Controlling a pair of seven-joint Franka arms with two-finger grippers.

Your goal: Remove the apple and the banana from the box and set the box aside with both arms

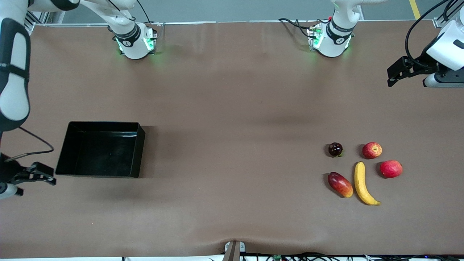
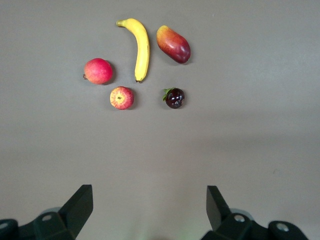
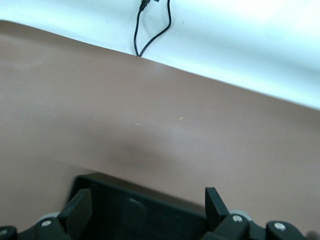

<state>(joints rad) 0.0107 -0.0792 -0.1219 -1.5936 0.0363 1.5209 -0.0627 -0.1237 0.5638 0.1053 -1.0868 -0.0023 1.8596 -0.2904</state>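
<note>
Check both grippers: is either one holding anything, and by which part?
Nothing is held. The left gripper hangs open over bare table short of the fruits, and the right gripper is open over the black tray's edge, touching nothing.

Loads of bare table [image 1: 232,108] between my box [image 1: 99,149] and the fruit, nothing to dodge there. The fruit bunch is the tight bit: banana [image 1: 363,184] has the mango [image 1: 340,184] just beside it, and apple [image 1: 372,150] sits near the red fruit [image 1: 390,169] and dark fruit [image 1: 335,149].
</note>
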